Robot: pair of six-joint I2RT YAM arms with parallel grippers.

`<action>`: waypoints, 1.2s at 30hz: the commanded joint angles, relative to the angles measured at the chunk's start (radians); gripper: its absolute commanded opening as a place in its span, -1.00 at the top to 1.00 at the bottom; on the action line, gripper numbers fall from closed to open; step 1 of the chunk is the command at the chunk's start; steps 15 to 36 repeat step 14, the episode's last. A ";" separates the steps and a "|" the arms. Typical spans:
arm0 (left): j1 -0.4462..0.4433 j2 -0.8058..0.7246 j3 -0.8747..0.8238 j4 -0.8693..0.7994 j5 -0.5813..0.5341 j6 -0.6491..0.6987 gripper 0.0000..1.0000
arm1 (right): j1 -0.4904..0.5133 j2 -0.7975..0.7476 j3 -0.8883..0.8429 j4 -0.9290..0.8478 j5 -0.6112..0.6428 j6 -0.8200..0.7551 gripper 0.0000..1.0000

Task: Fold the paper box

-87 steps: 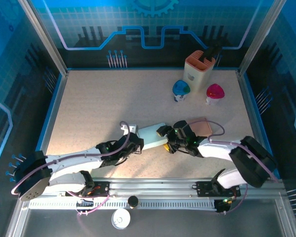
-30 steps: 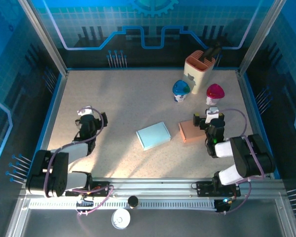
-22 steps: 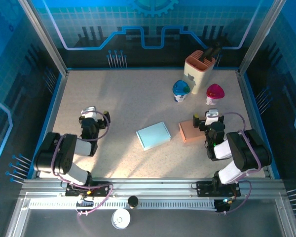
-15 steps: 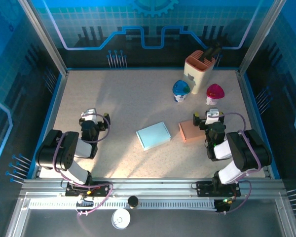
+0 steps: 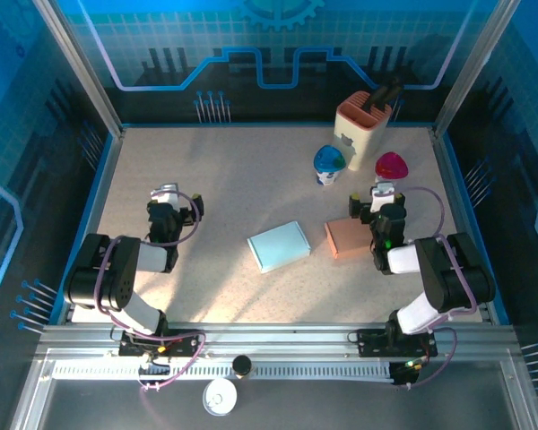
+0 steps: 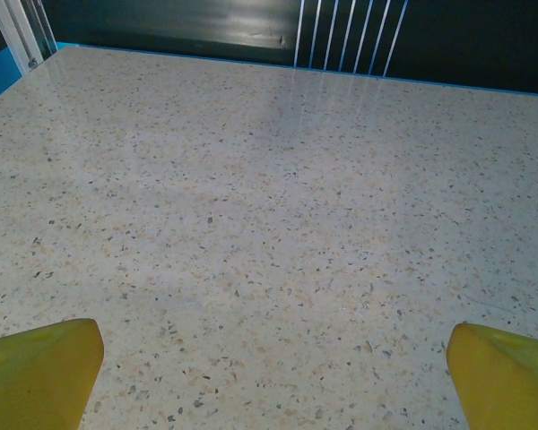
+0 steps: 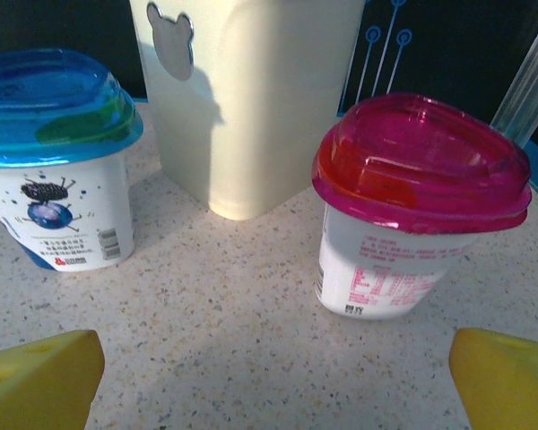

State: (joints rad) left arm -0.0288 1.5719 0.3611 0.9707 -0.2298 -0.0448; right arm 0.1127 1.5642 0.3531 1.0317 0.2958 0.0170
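The light blue paper box [image 5: 279,245] lies flat and closed near the middle of the table, with nothing touching it. My left gripper [image 5: 166,199] rests well to its left, pointing at the far edge. In the left wrist view that gripper [image 6: 269,385] is open, yellow fingertips [image 6: 36,369] wide apart over bare speckled tabletop. My right gripper [image 5: 382,197] sits to the box's right, just past a brown box [image 5: 345,238]. Seen from the right wrist, it [image 7: 273,385] is open too, with empty tabletop between the fingertips [image 7: 509,372].
Ahead of the right gripper stand a pink-lidded cup [image 7: 417,206] [image 5: 391,168], a blue-lidded cup [image 7: 54,161] [image 5: 329,164] and a cream holder [image 7: 251,90] [image 5: 363,121]. Blue walls and metal posts ring the table [image 5: 206,170].
Both arms let go of the blue box and pulled back to the sides, folding up. Over the last second each gripper shifted slightly toward the far side. The box has stayed put.
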 commanded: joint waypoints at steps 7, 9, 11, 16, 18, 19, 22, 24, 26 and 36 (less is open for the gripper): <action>0.009 -0.016 0.003 -0.004 0.018 0.019 -0.99 | 0.012 -0.015 -0.025 0.011 0.025 -0.017 -0.99; 0.007 -0.016 0.002 -0.004 0.018 0.019 -0.99 | 0.013 -0.015 -0.028 0.018 0.025 -0.017 -0.99; 0.008 -0.016 0.003 -0.003 0.018 0.019 -0.99 | 0.014 -0.013 -0.028 0.021 0.026 -0.017 -0.99; 0.008 -0.016 0.002 -0.004 0.018 0.019 -0.98 | 0.015 -0.015 -0.049 0.060 0.035 -0.017 -0.99; 0.008 -0.016 0.002 -0.004 0.018 0.019 -0.98 | 0.015 -0.015 -0.049 0.060 0.035 -0.017 -0.99; 0.008 -0.016 0.002 -0.004 0.018 0.019 -0.98 | 0.015 -0.015 -0.049 0.060 0.035 -0.017 -0.99; 0.008 -0.016 0.002 -0.004 0.018 0.019 -0.98 | 0.015 -0.015 -0.049 0.060 0.035 -0.017 -0.99; 0.008 -0.016 0.002 -0.004 0.018 0.019 -0.98 | 0.015 -0.015 -0.049 0.060 0.035 -0.017 -0.99; 0.008 -0.016 0.002 -0.004 0.018 0.019 -0.98 | 0.015 -0.015 -0.049 0.060 0.035 -0.017 -0.99; 0.008 -0.016 0.002 -0.004 0.018 0.019 -0.98 | 0.015 -0.015 -0.049 0.060 0.035 -0.017 -0.99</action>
